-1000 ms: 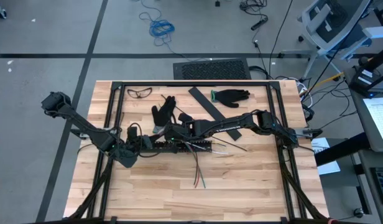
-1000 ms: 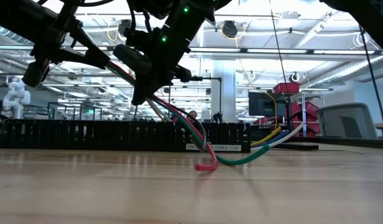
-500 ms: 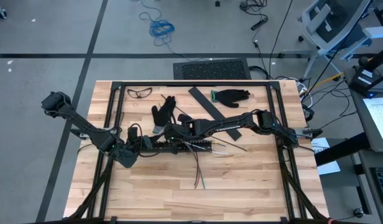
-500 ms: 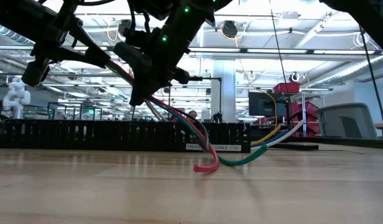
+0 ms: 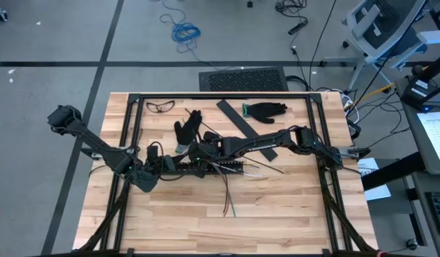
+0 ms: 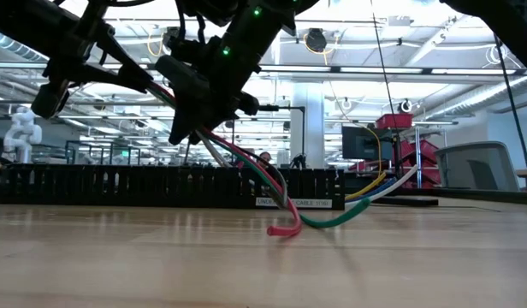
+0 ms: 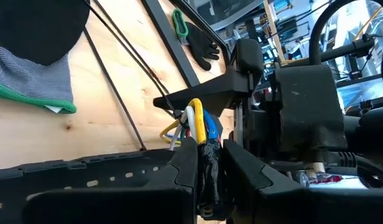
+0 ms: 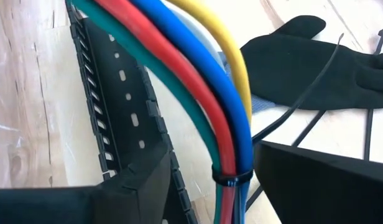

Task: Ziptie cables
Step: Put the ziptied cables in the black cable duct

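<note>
Two arms meet over the middle of your desk (image 5: 170, 214), right above the black slotted strip (image 6: 118, 186) that lies lengthwise across it. Your left tool (image 7: 207, 163) has its fingers (image 7: 182, 168) pinched shut on the black-wrapped end of the cables (image 7: 198, 121), with the yellow, blue and white strands rising just past its tips. Your right tool (image 8: 207, 171) sits just beside it on the same bundle, and here its fingers (image 8: 303, 180) stand apart on either side of the wires rather than pressing on them, so you can read it as open. A thin black tie (image 8: 232, 179) already rings the red, blue, green and yellow strands between those fingers.

From the low view you can see the cables (image 6: 272, 184) slope down from the two tools, cross the strip and rest on the desk, where a pink end (image 6: 283, 228) curls up and a green one bends away beside it. From above, the loose ends (image 5: 227, 193) trail toward the near edge. Two black gloves (image 5: 266, 110) lie on the far part of the desk, one by the right arm, near a pair of safety glasses (image 5: 160, 106).
</note>
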Robot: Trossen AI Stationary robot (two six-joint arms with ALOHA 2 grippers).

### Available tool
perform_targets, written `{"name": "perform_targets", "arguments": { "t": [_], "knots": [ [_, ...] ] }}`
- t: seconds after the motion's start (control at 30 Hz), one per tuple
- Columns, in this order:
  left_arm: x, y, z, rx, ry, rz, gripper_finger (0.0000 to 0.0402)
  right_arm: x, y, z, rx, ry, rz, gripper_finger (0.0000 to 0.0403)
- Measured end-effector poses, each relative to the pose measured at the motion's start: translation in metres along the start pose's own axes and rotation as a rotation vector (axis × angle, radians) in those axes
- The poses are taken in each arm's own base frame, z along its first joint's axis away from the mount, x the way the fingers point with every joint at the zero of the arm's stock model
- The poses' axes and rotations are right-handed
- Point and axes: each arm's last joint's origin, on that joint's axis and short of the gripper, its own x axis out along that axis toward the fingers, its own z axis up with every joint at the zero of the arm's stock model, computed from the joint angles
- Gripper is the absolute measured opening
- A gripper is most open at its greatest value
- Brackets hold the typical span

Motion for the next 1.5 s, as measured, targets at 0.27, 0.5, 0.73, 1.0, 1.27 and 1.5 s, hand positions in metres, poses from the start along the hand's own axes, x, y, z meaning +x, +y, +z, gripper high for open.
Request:
{"name": "perform_targets", "arguments": {
  "t": [0.27,0.5,0.73,1.0,1.27,1.5],
  "knots": [
    [-0.005,-0.01,0.007,-0.063,-0.014,-0.057,0.005,0.0,-0.003,0.0,0.067,-0.011,-0.044,0.0216],
    [-0.012,-0.031,0.015,-0.033,-0.011,-0.099,0.005,0.001,-0.006,0.002,0.117,-0.038,-0.114,0.0201],
    [-0.02,-0.053,0.023,0.007,-0.012,-0.138,0.005,-0.001,-0.007,0.004,0.144,-0.065,-0.16,0.018],
    [-0.026,-0.064,0.031,-0.034,-0.01,-0.167,0.005,-0.002,-0.009,0.005,0.148,-0.071,-0.162,0.0155],
    [-0.034,-0.083,0.041,0.003,-0.015,-0.208,0.005,-0.001,-0.01,0.004,0.163,-0.075,-0.191,0.0128],
    [-0.039,-0.094,0.047,0.044,-0.009,-0.23,0.005,-0.001,-0.011,0.005,0.161,-0.085,-0.21,0.0112]
  ]
}}
